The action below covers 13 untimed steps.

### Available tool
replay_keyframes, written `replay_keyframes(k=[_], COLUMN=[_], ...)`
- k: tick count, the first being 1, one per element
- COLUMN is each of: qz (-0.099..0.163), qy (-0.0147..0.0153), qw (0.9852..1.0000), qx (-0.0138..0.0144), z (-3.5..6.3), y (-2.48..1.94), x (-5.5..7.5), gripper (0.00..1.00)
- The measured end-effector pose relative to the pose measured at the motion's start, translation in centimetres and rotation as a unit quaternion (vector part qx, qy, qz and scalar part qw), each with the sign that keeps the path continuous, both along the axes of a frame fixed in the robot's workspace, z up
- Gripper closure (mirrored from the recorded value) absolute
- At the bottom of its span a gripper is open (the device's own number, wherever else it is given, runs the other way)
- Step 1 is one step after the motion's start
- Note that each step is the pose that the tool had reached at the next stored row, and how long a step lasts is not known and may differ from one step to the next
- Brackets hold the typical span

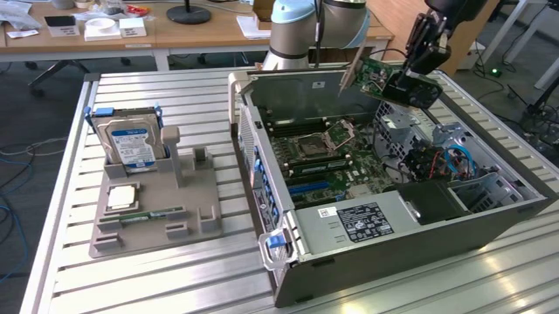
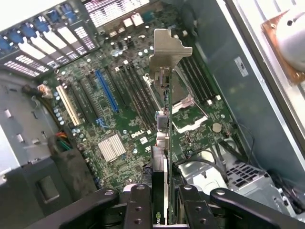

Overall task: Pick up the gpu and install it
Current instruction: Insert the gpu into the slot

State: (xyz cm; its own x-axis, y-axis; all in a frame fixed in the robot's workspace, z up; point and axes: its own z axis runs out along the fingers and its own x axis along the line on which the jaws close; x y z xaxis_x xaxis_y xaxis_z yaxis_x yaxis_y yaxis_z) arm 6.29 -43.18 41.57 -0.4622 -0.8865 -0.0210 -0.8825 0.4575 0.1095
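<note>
My gripper (image 1: 404, 80) is shut on the gpu (image 1: 378, 77), a green card with a black cooler and a silver end bracket, held in the air above the open computer case (image 1: 384, 216), over its far right part in the exterior view. In the wrist view the gpu (image 2: 164, 138) stands edge-on between my fingers (image 2: 138, 202), its silver bracket (image 2: 167, 50) pointing away from me. Below it lies the motherboard (image 2: 124, 124) with a blue slot (image 2: 106, 88) and several black slots. The card is well clear of the board.
On the exterior view's left a grey holder tray (image 1: 157, 209) carries a hard drive (image 1: 131, 140), a processor (image 1: 122, 196) and a memory stick (image 1: 153, 214). The case walls, drive cage (image 1: 410, 124) and cables (image 1: 454, 160) crowd the board. A desk (image 1: 131, 33) stands behind.
</note>
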Motion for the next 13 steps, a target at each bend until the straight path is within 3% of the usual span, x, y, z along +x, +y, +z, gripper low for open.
replay_keyframes(k=[7, 13], qz=[0.051, 0.095], qy=[0.0, 0.0], qw=[0.9987, 0.9955], qx=[-0.0001, -0.0002], z=[-0.06, -0.12], y=[0.0, 0.0], x=[0.0, 0.0], gripper=[0.74, 0.74])
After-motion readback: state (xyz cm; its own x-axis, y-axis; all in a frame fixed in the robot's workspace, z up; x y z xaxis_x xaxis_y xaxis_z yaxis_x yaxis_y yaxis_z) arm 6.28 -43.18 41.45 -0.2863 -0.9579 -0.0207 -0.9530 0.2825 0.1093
